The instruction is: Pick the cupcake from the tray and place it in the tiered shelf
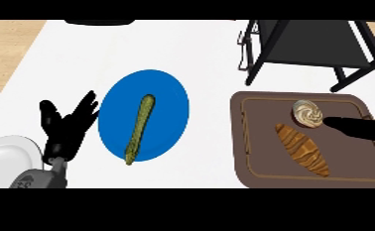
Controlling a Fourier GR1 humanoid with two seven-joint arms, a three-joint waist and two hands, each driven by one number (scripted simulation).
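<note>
A cupcake (308,112) with swirled cream top sits at the back of the brown tray (253,141), just left of my right hand (353,126). Only a black finger of that hand shows, coming in from the right edge and pointing at the cupcake, with its tip right beside it. A striped croissant (302,149) lies on the tray in front of the cupcake. The black tiered shelf (311,46) stands behind the tray at the back right. My left hand (67,128) rests at the left, fingers straight and spread upward, holding nothing.
A blue plate (168,106) in the middle of the white counter carries a long green vegetable (139,128). A dark object (99,22) sits at the back edge. Wood flooring (18,51) shows beyond the counter's left edge.
</note>
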